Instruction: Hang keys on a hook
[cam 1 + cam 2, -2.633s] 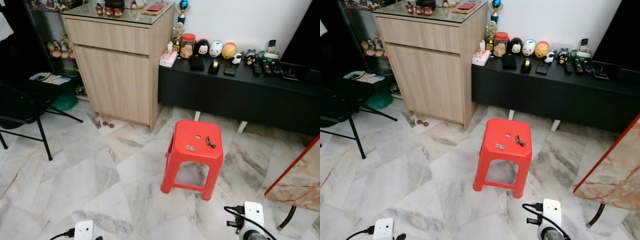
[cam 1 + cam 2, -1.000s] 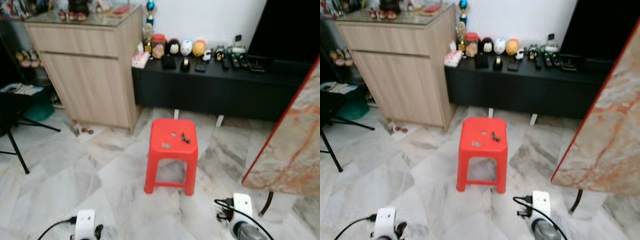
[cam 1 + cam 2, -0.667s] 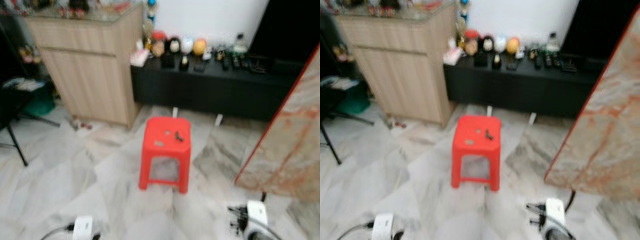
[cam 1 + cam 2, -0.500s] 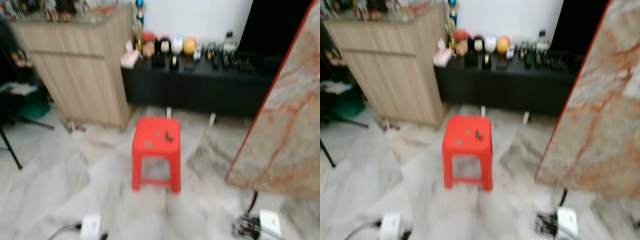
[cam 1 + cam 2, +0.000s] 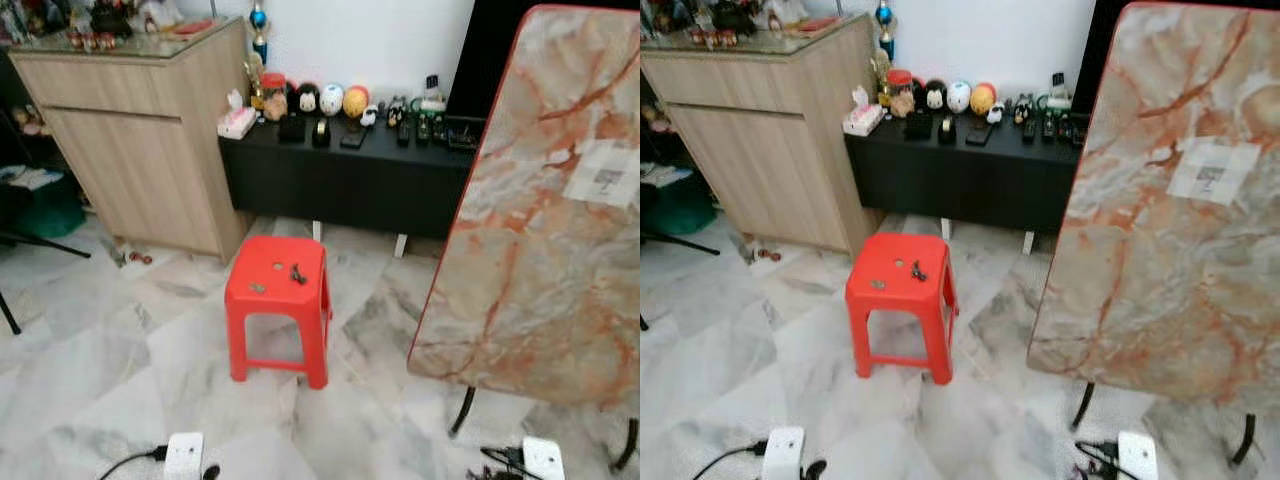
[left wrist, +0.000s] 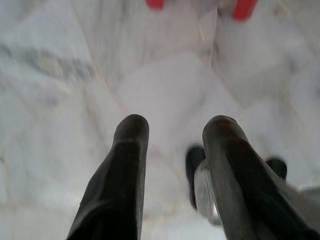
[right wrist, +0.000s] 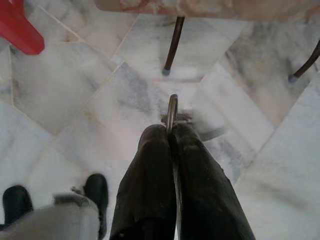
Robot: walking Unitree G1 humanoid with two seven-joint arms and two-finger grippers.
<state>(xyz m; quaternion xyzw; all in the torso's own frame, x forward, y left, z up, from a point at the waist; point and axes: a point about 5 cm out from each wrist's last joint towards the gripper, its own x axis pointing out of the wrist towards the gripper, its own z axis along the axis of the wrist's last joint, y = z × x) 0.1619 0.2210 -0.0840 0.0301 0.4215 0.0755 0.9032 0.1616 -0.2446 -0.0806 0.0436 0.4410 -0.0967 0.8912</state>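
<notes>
Marble floor (image 5: 120, 370) carries a red stool (image 5: 278, 305). Two sets of keys (image 5: 297, 273) lie apart on its seat. Black bench (image 5: 350, 175) bears figurines (image 5: 330, 99) and remotes (image 5: 420, 128).

You have the stool (image 5: 278, 290) in front of you on the floor (image 5: 100, 370), with 2 sets of keys (image 5: 297, 273) lying on its seat. Behind it stands the low console (image 5: 350, 180), the cabinet (image 5: 140, 130) to its left. The tilted tabletop (image 5: 540, 210) stands at your right.
</notes>
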